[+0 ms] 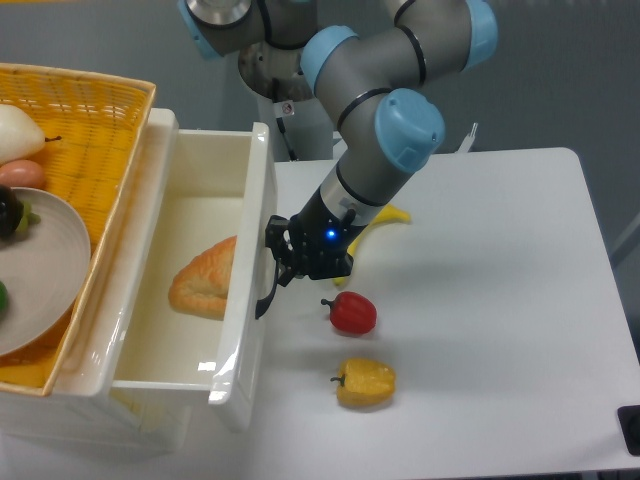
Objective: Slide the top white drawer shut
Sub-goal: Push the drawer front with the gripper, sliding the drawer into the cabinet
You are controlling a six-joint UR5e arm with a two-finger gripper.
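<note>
Arm bends low, pincer pressed against the drawer front at its handle; its grip state I cannot tell. White bench carries two peppers under a grey wall.

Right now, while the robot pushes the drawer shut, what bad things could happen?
The gripper presses near the black handle, around the middle of the top white drawer, but the drawer might still twist and jam. The bread inside could slide around. The red pepper sits close to the arm and might get bumped.
</note>
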